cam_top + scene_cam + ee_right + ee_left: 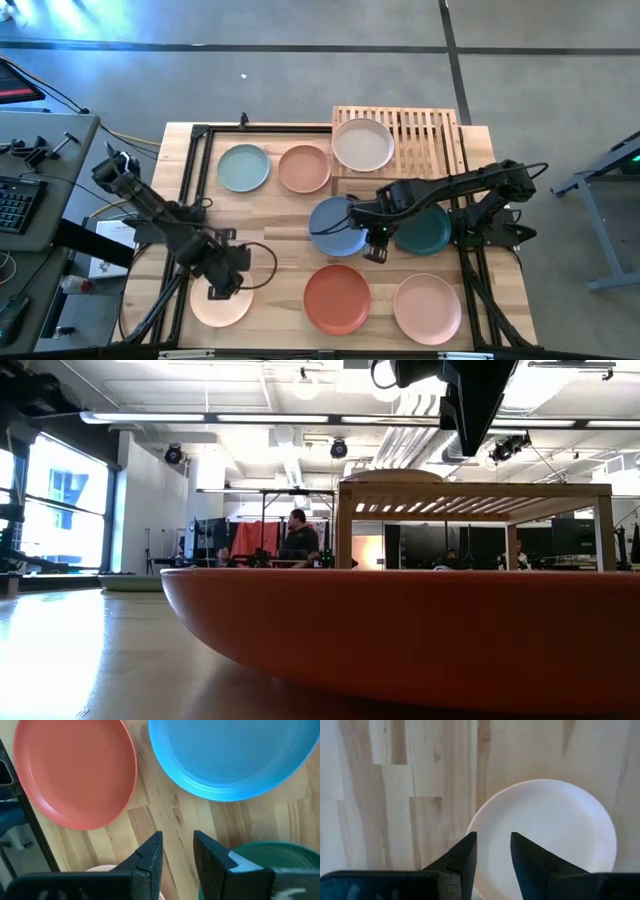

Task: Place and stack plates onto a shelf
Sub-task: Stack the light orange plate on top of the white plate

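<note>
- The right gripper (pixel 377 243) hangs over the middle of the desk (pixel 270 205), above the bare wood in the gap between the blue plate (pixel 335 226), the dark green plate (pixel 424 229) and the orange plate (pixel 337 298).
- Its fingers (pixel 150 854) stand a little apart with nothing between them; only desk shows in the gap.
- In the right wrist view the blue plate's rim (pixel 220 795) lies just ahead of the fingertips, the orange plate (pixel 75 770) off to one side and the green plate (pixel 270 860) close by the other finger.
- The blue plate is probably the nearest one to pick: its near rim faces the fingers and a short reach forward and down would bring them over it.
- The shelf (pixel 420 135) stands at the far edge of the desk, beyond the blue plate on the right arm's side, so this arm has the shorter carry.
- One grey-beige plate (pixel 362 143) already lies on the shelf's left half; the right half of the slats is bare.
- The left gripper (pixel 222 282) hovers over the cream plate (pixel 220 300) at the near left corner, fingers (pixel 462 860) apart and empty, with the plate's rim running under the tips.
- That plate is well apart from the shelf, a long carry for the left arm.
- The teal plate (pixel 243 167), peach plate (pixel 304 168) and pink plate (pixel 427 308) lie flat on the desk, none yet stacked.
</note>
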Controlling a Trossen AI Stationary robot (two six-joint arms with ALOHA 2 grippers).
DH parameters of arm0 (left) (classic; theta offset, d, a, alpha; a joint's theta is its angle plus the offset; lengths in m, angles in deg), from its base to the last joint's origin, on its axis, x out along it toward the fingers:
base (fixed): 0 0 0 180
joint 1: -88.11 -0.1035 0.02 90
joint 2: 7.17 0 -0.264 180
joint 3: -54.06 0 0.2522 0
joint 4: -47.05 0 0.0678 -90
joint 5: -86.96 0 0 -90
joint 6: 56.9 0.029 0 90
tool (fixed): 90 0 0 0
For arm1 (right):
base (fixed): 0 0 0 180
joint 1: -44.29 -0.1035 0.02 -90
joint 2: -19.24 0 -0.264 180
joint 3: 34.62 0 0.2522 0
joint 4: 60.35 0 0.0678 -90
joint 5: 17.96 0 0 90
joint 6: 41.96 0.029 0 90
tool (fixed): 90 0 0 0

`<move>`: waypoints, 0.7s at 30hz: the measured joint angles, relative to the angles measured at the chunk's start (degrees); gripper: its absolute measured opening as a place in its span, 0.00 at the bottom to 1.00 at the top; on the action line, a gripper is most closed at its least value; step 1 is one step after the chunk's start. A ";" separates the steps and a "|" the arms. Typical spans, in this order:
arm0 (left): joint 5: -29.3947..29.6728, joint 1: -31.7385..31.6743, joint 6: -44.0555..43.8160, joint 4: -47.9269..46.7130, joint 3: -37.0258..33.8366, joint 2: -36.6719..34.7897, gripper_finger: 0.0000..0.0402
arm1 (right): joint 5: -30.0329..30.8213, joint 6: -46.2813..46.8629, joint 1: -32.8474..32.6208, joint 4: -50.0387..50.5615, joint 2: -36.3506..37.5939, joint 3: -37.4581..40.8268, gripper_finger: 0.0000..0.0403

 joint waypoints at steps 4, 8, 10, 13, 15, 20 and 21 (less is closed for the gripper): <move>0.00 0.95 -4.12 2.21 -3.64 0.00 0.27 | 0.92 0.00 0.00 0.00 0.00 -0.01 0.22; 0.02 0.94 -4.94 4.01 -6.37 0.00 0.27 | 0.92 0.00 -0.04 0.00 0.00 -0.01 0.22; -0.02 0.94 -4.07 5.12 -7.27 0.00 0.27 | 0.92 0.00 -0.04 -0.02 0.00 -0.01 0.22; -0.11 0.94 -3.67 6.73 -8.77 0.00 0.27 | 0.90 -0.39 -0.04 -0.02 0.00 -0.01 0.22; -0.10 0.94 -3.62 7.63 -9.92 0.00 0.27 | 0.90 -1.06 -0.04 -0.02 0.00 -0.01 0.22; -0.11 0.00 -4.00 9.81 -13.01 0.00 0.27 | 0.87 -1.07 -0.04 -0.07 0.00 -0.01 0.22; -0.13 -0.27 -4.33 9.73 -13.48 0.00 0.27 | 0.87 -1.07 -0.04 -0.07 0.00 -0.01 0.22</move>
